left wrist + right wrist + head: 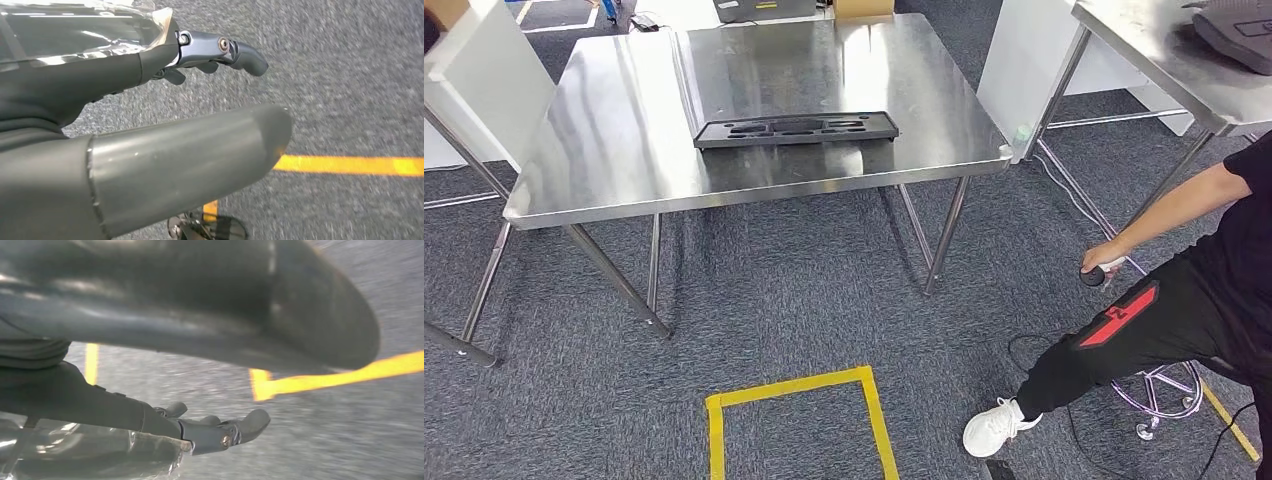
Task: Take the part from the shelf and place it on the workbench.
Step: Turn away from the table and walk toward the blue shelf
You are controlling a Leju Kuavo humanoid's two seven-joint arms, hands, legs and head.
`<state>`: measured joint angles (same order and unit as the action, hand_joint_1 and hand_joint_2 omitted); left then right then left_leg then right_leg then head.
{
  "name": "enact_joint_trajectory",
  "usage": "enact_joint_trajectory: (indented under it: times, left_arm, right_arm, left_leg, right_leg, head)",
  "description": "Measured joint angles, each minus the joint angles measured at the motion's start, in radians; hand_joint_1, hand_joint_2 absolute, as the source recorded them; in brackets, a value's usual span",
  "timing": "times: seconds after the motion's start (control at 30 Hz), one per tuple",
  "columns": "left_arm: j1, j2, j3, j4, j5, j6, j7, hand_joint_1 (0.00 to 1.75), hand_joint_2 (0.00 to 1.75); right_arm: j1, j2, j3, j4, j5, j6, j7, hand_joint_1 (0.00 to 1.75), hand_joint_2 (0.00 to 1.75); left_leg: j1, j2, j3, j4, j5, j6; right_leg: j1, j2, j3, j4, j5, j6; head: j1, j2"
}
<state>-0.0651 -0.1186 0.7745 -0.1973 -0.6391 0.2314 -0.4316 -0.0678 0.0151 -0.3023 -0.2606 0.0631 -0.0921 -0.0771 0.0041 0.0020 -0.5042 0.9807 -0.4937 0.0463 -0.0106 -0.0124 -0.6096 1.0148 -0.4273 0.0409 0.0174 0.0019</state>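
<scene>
Part tray (796, 129), black, lies near the workbench (624, 150) front edge, out of reach; left hand (150, 150) and right hand (200, 315) hang over carpet, seemingly apart and empty.

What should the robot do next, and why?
Probably turn its body to look for the shelf. The left hand and the right hand both hang over the grey carpet floor with fingers apart and no part in them. Ahead stands the shiny steel table carrying a black moulded foam tray, so there seems to be nothing to place yet.
</scene>
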Motion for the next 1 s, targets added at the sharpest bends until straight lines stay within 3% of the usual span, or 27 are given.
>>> enact_joint_trajectory:
  times: [0.03, 0.1, 0.13, 0.17, 0.2, 0.23, 0.3, 0.37, 0.4, 0.47, 0.5, 0.57, 0.6, 0.63, 0.67, 0.7, 0.77, 0.83, 0.87, 0.97, 1.0]
  left_arm:
    - [0.0, 0.0, 0.0, 0.0, -0.003, -0.001, 0.0, 0.0, 0.0]
    - [0.0, 0.002, 0.0, 0.0, -0.016, -0.006, 0.0, 0.0, 0.0]
    - [0.0, 0.002, 0.0, 0.0, -0.023, -0.01, 0.0, 0.0, 0.0]
    - [0.0, 0.002, 0.0, 0.0, -0.03, -0.015, -0.001, 0.0, 0.0]
    - [0.0, 0.002, -0.001, 0.0, -0.034, -0.018, -0.001, 0.0, 0.0]
    - [0.0, 0.002, -0.001, 0.0, -0.038, -0.021, -0.001, 0.0, 0.0]
    - [-0.002, 0.003, -0.002, 0.0, -0.041, -0.023, -0.001, 0.0, 0.0]
    - [-0.003, 0.005, -0.002, 0.0, -0.045, -0.023, -0.001, 0.0, 0.0]
    - [-0.003, 0.006, -0.002, 0.0, -0.047, -0.023, -0.001, 0.0, 0.0]
    - [-0.001, 0.012, -0.002, 0.0, -0.05, -0.022, -0.002, 0.0, 0.0]
    - [0.001, 0.014, -0.002, 0.0, -0.051, -0.021, -0.002, 0.0, 0.0]
    - [0.004, 0.017, -0.002, 0.0, -0.051, -0.021, -0.002, 0.0, 0.0]
    - [0.004, 0.018, -0.002, 0.0, -0.051, -0.021, -0.002, 0.0, 0.0]
    - [0.004, 0.018, -0.002, 0.0, -0.052, -0.021, -0.002, 0.0, 0.0]
    - [0.004, 0.019, -0.003, 0.0, -0.052, -0.021, -0.002, 0.0, 0.0]
    - [0.004, 0.02, -0.003, 0.0, -0.054, -0.02, -0.002, 0.0, 0.0]
    - [0.004, 0.021, -0.003, 0.0, -0.059, -0.02, -0.003, 0.0, 0.0]
    - [0.001, 0.021, -0.006, 0.0, -0.067, -0.021, -0.003, 0.0, 0.0]
    - [0.0, 0.021, -0.007, 0.0, -0.072, -0.021, -0.003, 0.0, 0.0]
    - [-0.001, 0.021, -0.012, 0.001, -0.084, -0.023, 0.0, 0.0, 0.0]
    - [-0.002, 0.021, -0.014, 0.001, -0.087, -0.024, 0.003, 0.0, 0.0]
  right_arm:
    - [0.004, -0.001, -0.003, 0.01, -0.001, -0.011, 0.021, 0.0, 0.0]
    - [0.01, -0.001, -0.012, 0.023, -0.009, -0.031, 0.052, 0.0, 0.0]
    - [0.012, -0.001, -0.018, 0.028, -0.016, -0.038, 0.06, 0.0, 0.0]
    - [0.013, -0.002, -0.024, 0.031, -0.023, -0.042, 0.062, 0.0, 0.0]
    - [0.014, -0.002, -0.03, 0.034, -0.03, -0.044, 0.06, 0.0, 0.0]
    - [0.014, -0.003, -0.037, 0.036, -0.034, -0.045, 0.055, 0.0, 0.0]
    - [0.012, -0.004, -0.046, 0.037, -0.036, -0.043, 0.039, 0.0, 0.0]
    - [0.01, -0.005, -0.052, 0.038, -0.035, -0.037, 0.023, 0.0, 0.0]
    - [0.009, -0.005, -0.054, 0.04, -0.034, -0.034, 0.018, 0.0, 0.0]
    - [0.01, -0.004, -0.059, 0.044, -0.033, -0.031, 0.013, 0.0, 0.0]
    - [0.01, -0.003, -0.061, 0.046, -0.033, -0.031, 0.012, 0.0, 0.0]
    - [0.011, -0.002, -0.064, 0.048, -0.033, -0.031, 0.011, 0.0, 0.0]
    - [0.011, -0.002, -0.065, 0.049, -0.033, -0.031, 0.011, 0.0, 0.0]
    - [0.011, -0.002, -0.066, 0.049, -0.033, -0.031, 0.011, 0.0, 0.0]
    - [0.011, -0.002, -0.067, 0.05, -0.032, -0.031, 0.012, 0.0, 0.0]
    - [0.011, -0.002, -0.068, 0.051, -0.031, -0.032, 0.015, 0.0, 0.0]
    - [0.011, -0.002, -0.068, 0.052, -0.029, -0.036, 0.025, 0.0, 0.0]
    - [0.011, 0.0, -0.069, 0.053, -0.027, -0.042, 0.037, 0.0, 0.0]
    - [0.01, 0.002, -0.069, 0.053, -0.025, -0.044, 0.042, 0.0, 0.0]
    - [0.008, 0.004, -0.069, 0.056, -0.014, -0.049, 0.056, 0.0, 0.0]
    - [0.008, 0.004, -0.069, 0.057, -0.011, -0.05, 0.059, 0.0, 0.0]
  left_leg:
    - [0.001, 0.002, -0.014, -0.005, 0.015, 0.007]
    - [-0.001, 0.004, -0.047, -0.005, 0.041, 0.015]
    - [-0.002, 0.006, -0.065, -0.004, 0.055, 0.015]
    - [-0.002, 0.008, -0.082, -0.003, 0.069, 0.014]
    - [-0.002, 0.01, -0.099, -0.002, 0.083, 0.012]
    - [-0.002, 0.012, -0.116, -0.001, 0.097, 0.009]
    - [-0.003, 0.013, -0.144, 0.003, 0.124, 0.0]
    - [-0.007, 0.013, -0.159, 0.005, 0.148, -0.01]
    - [-0.008, 0.013, -0.163, 0.004, 0.16, -0.014]
    - [-0.004, 0.012, -0.169, 0.002, 0.171, -0.024]
    - [-0.001, 0.01, -0.175, 0.015, 0.148, -0.031]
    - [0.005, 0.006, -0.194, 0.098, 0.046, -0.044]
    - [0.007, 0.005, -0.205, 0.165, -0.011, -0.049]
    - [0.008, 0.005, -0.213, 0.232, -0.05, -0.053]
    - [0.009, 0.005, -0.214, 0.281, -0.063, -0.056]
    - [0.01, 0.005, -0.201, 0.302, -0.055, -0.057]
    - [0.012, 0.005, -0.13, 0.24, -0.008, -0.055]
    - [0.012, -0.001, -0.039, 0.112, 0.001, -0.048]
    - [0.009, -0.004, -0.014, 0.068, -0.006, -0.045]
    - [0.003, -0.005, -0.002, 0.023, -0.01, -0.032]
    - [0.003, -0.003, -0.005, 0.013, -0.004, -0.024]
  right_leg:
    - [0.001, 0.002, -0.014, 0.034, -0.036, -0.005]
    - [-0.002, 0.006, -0.046, 0.153, -0.136, -0.019]
    - [-0.002, 0.007, -0.056, 0.214, -0.168, -0.018]
    - [-0.002, 0.007, -0.055, 0.259, -0.179, -0.011]
    - [-0.003, 0.007, -0.038, 0.272, -0.168, 0.0]
    - [-0.003, 0.007, -0.001, 0.249, -0.144, 0.013]
    - [-0.003, 0.007, 0.12, 0.106, -0.116, 0.023]
    - [0.0, 0.01, 0.215, -0.045, -0.136, 0.012]
    - [0.003, 0.011, 0.233, -0.081, -0.146, 0.004]
    - [-0.001, 0.009, 0.219, -0.083, -0.139, -0.012]
    - [-0.004, 0.007, 0.21, -0.08, -0.129, -0.024]
    - [-0.008, 0.002, 0.188, -0.078, -0.107, -0.044]
    - [-0.006, 0.0, 0.175, -0.076, -0.096, -0.049]
    - [-0.005, -0.001, 0.161, -0.073, -0.086, -0.05]
    - [-0.004, -0.001, 0.147, -0.067, -0.077, -0.049]
    - [-0.004, -0.001, 0.132, -0.06, -0.07, -0.046]
    - [-0.005, -0.001, 0.101, -0.041, -0.06, -0.039]
    - [-0.003, -0.001, 0.074, -0.026, -0.051, -0.029]
    - [-0.002, -0.002, 0.066, -0.021, -0.045, -0.021]
    - [-0.001, -0.003, 0.051, -0.016, -0.031, 0.002]
    - [-0.001, -0.002, 0.043, -0.006, -0.041, 0.004]
  head:
    - [0.002, 0.0]
    - [0.007, 0.0]
    - [0.008, 0.0]
    - [0.008, 0.0]
    - [0.009, 0.0]
    - [0.009, 0.0]
    - [0.01, 0.0]
    - [0.009, 0.0]
    - [0.008, 0.0]
    - [0.006, 0.0]
    - [0.005, 0.0]
    - [0.002, 0.0]
    - [0.0, 0.0]
    - [0.0, 0.0]
    - [0.0, 0.0]
    - [-0.001, 0.0]
    - [-0.002, 0.0]
    - [-0.002, 0.0]
    - [-0.001, 0.0]
    - [0.0, 0.0]
    - [0.0, 0.0]
